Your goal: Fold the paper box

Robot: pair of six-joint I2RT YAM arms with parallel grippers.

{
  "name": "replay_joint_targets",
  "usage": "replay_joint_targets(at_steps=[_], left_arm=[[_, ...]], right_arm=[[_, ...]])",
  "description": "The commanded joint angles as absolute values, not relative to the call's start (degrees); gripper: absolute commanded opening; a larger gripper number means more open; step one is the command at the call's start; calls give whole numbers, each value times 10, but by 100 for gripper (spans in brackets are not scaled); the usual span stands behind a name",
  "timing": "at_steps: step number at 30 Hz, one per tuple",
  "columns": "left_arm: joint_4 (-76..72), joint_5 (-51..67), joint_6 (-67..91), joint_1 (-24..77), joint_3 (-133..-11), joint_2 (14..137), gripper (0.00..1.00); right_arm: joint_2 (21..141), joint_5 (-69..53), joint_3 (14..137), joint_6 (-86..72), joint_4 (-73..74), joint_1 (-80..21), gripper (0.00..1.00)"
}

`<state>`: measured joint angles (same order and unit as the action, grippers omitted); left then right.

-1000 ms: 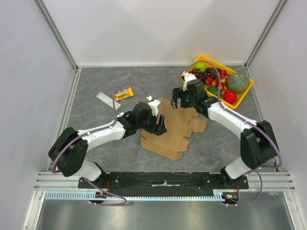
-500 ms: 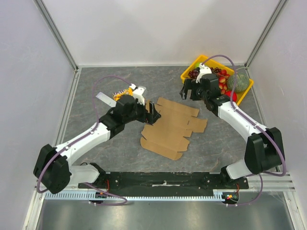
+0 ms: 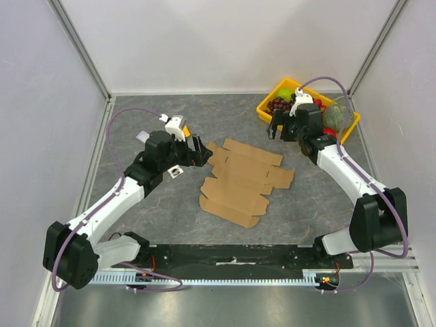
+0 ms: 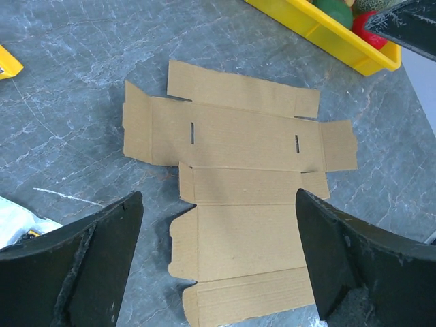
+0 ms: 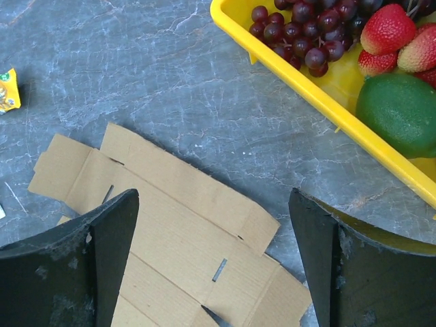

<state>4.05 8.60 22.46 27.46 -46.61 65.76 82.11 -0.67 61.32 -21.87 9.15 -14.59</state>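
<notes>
Spread and empty, my left gripper (image 3: 199, 150) and right gripper (image 3: 275, 127) flank the flat box (image 3: 242, 180), likely ready to fold its sides.

Yellow fruit tray (image 5: 306, 87), snack packet (image 5: 7, 90)

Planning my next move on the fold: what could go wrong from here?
1. The cardboard box blank lies fully flat on the table with no flap raised. The open left gripper may push it along rather than get under an edge.
2. The open right gripper hangs right beside the yellow fruit tray. A wide swing could knock it.
</notes>
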Motion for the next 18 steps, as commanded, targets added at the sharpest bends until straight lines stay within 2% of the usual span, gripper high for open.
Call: replay_joint_targets(at_steps=[1,5,10,15,18], left_arm=[[21,96,229,274,-453,642,97],[8,105,238,274,-436,639,94],[2,136,248,281,-420,660,86],[2,77,241,367,-422,685,81],[-15,42,243,412,-427,719,70]], right_arm=[[806,-4,603,-222,92,-143,98],[822,-8,600,-231,95,-143,98],[845,-14,601,-242,104,-143,96],[855,-19,596,-254,104,-143,95],[858,-19,593,-261,105,-143,95]])
